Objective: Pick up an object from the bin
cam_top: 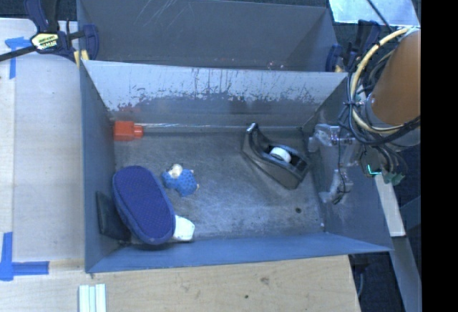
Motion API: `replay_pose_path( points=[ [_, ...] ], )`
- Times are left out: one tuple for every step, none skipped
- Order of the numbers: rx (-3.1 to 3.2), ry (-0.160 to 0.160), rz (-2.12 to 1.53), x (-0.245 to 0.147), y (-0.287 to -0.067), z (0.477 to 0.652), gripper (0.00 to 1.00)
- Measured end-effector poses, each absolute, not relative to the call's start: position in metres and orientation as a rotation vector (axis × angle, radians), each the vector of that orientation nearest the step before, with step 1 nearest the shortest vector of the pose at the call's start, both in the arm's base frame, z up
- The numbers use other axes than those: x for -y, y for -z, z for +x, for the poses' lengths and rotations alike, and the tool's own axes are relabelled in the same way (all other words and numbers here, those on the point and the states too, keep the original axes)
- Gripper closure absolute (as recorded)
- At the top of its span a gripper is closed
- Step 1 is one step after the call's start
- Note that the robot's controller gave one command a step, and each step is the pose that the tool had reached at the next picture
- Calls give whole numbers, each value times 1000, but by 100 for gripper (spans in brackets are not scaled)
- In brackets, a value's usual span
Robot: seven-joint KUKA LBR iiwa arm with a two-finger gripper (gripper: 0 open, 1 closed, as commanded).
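Observation:
My gripper (335, 176) hangs at the right side of the bin, close to the right wall and above the floor, with nothing seen in it. Nearest to it, just to its left, lies a dark grey tape dispenser (274, 158) with a white roll inside, set at a slant. It stands apart from the gripper.
A red block (127, 131) on the end of a clear rod lies along the back wall. At the front left sit a blue oval padded thing (142, 204), a small blue and white toy (179, 179), a white piece (184, 229) and a black flat piece (107, 215).

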State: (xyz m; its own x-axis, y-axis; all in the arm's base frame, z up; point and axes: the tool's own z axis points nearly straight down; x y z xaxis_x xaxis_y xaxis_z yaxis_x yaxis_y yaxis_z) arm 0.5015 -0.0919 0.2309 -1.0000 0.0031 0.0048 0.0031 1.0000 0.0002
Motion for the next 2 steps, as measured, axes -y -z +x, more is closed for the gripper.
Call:
replay_pose_path(
  points=[
    [3080, 5, -557, 113, -68, 579, 0],
    [3048, 1, -783, 78, -101, 576, 0]
  ],
)
